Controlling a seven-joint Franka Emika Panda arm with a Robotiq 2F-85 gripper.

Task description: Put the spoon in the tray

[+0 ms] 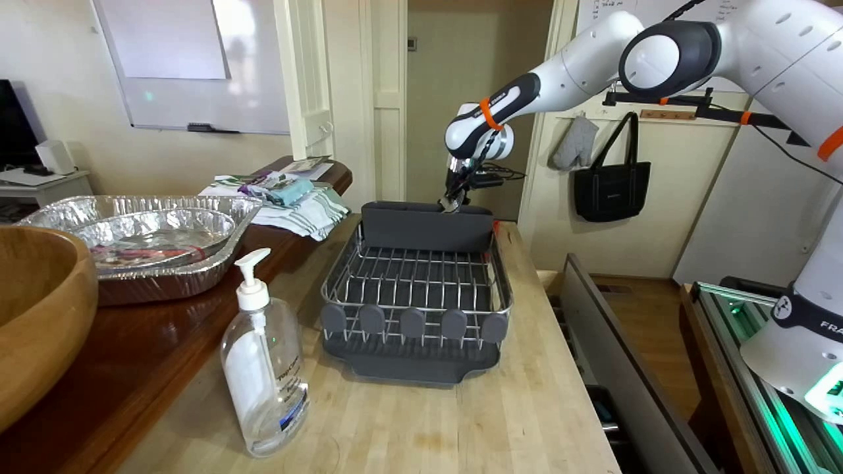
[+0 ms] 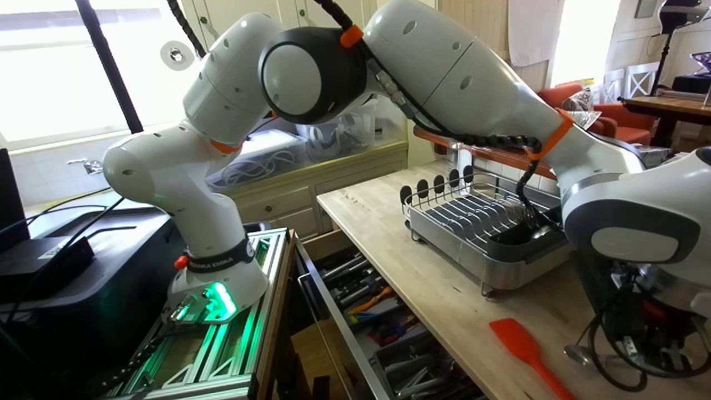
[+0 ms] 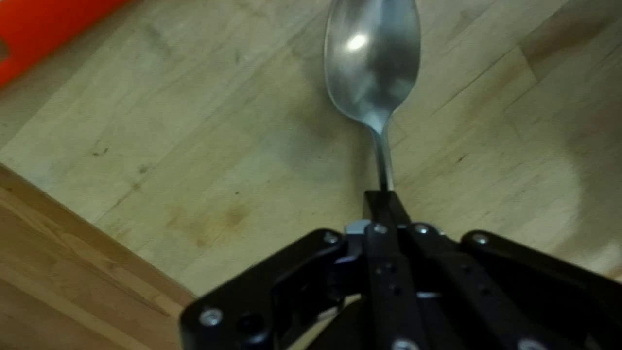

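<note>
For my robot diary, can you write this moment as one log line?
jaws: shut on spoon; spoon: over counter; red spatula: on counter; placing: not yet done

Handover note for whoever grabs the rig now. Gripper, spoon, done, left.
Gripper: shut on the spoon by its handle, bowl end free.
Spoon: over the counter, near the red spatula and outside the dish rack; can't tell whether it touches the surface.
Done: spoon grasped.
Left: carry it to the tray, lower, release. Confirm which tray first; it could be the dish rack's dark gray utensil holder or the gray cutlery tray in the open drawer.
</note>
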